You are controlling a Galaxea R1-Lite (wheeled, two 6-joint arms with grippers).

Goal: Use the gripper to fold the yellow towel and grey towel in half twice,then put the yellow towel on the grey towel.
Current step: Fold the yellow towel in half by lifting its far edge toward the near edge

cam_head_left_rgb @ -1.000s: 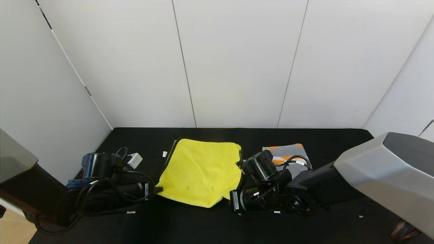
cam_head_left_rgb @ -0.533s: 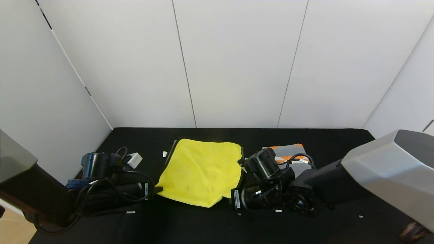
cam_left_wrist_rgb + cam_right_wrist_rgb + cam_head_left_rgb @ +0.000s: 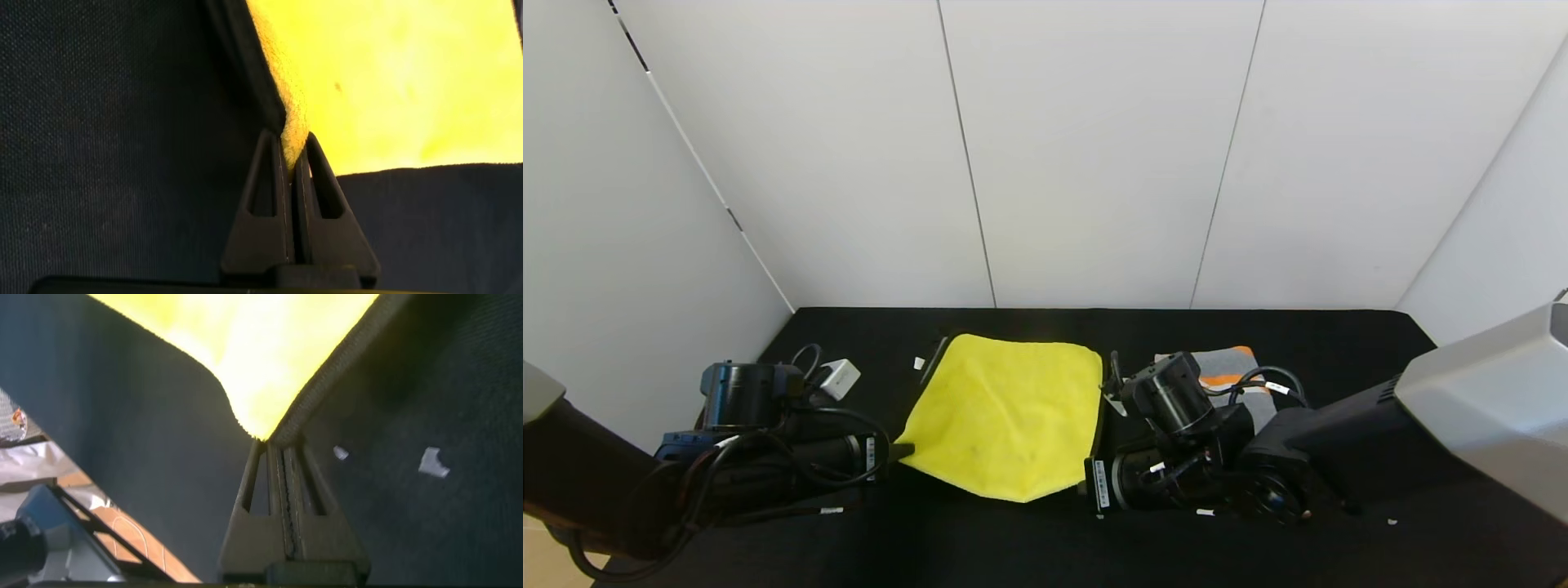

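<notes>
The yellow towel [image 3: 1005, 412] lies spread on the black table [image 3: 1339, 343] at the middle, with one layer folded over. My left gripper [image 3: 903, 449] is shut on its near left corner; in the left wrist view the gripper [image 3: 292, 155] pinches the yellow towel [image 3: 392, 82] at its dark-trimmed edge. My right gripper [image 3: 1088, 482] is shut on the near right corner; in the right wrist view the gripper [image 3: 274, 443] holds the yellow towel [image 3: 245, 343] by its tip. The grey towel [image 3: 1229, 366], folded and with orange shapes, lies behind the right arm, partly hidden.
A small white box [image 3: 841, 377] with a cable is part of the left arm. White scraps lie on the table, one by the towel's far left corner [image 3: 920, 363] and one at the near right [image 3: 1392, 521]. White walls close the back and sides.
Both grippers have risen a little. The yellow towel's near edge still sags, but the kink by its right corner has straightened.
</notes>
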